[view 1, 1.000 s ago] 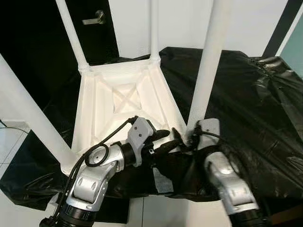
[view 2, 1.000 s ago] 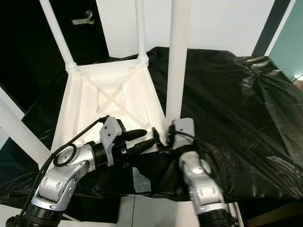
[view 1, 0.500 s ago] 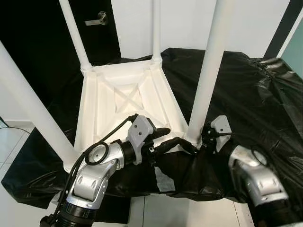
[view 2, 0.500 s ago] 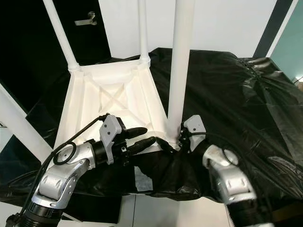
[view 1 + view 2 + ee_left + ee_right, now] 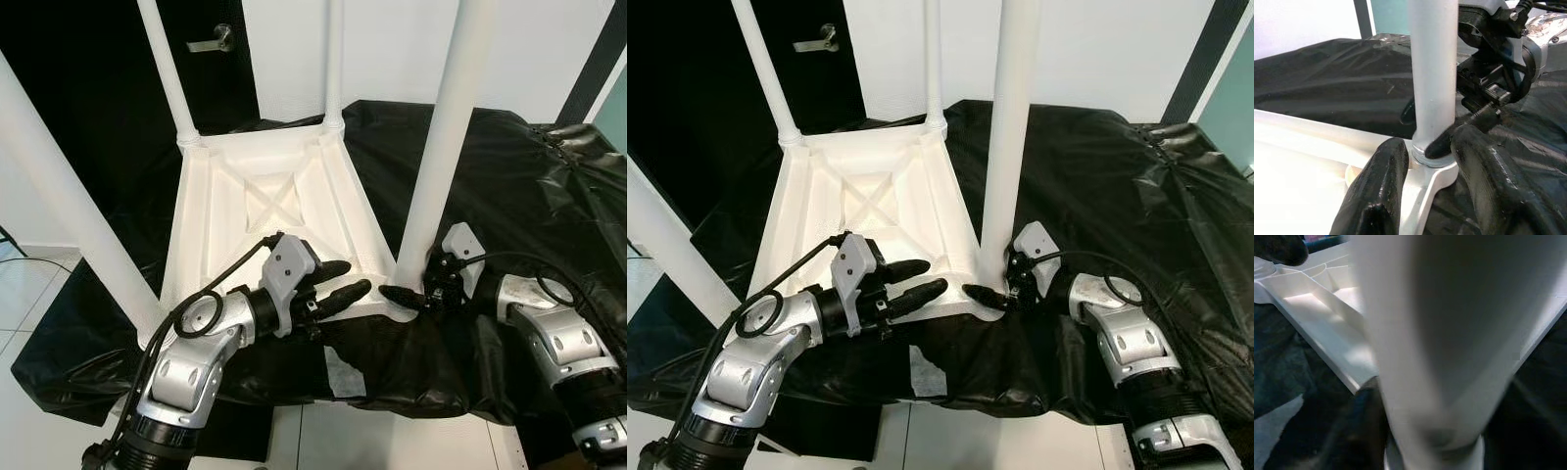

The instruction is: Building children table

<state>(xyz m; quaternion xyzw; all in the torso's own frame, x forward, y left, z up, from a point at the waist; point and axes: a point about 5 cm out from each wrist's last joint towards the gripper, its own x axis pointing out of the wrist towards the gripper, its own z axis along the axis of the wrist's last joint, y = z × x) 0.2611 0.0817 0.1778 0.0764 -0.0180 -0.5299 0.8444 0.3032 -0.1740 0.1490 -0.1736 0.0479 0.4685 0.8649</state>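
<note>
A white children's table [image 5: 265,196] lies upside down on a black-covered surface, its four legs pointing up. My right gripper [image 5: 407,294] is at the base of the near right leg [image 5: 441,147], shut on it where it meets the corner socket; the leg sits between its fingers in the right wrist view. One of its fingertips [image 5: 1440,144] shows against the leg base [image 5: 1432,152] in the left wrist view. My left gripper [image 5: 345,280] is open and holds nothing. It hovers at the table's front edge, just left of that corner, with its fingers [image 5: 1376,191] pointing at the leg base.
Crinkled black plastic sheet [image 5: 529,186] covers the work surface and hangs over its front edge. A dark door with a lever handle [image 5: 217,41] stands behind on the left. Tiled floor [image 5: 20,294] lies at the lower left. The near left leg [image 5: 69,206] slants close to my left arm.
My right arm has swung from in front of the near right leg round to its right side, with the gripper staying at the leg base. The left gripper has hardly moved. The camera shifted slightly.
</note>
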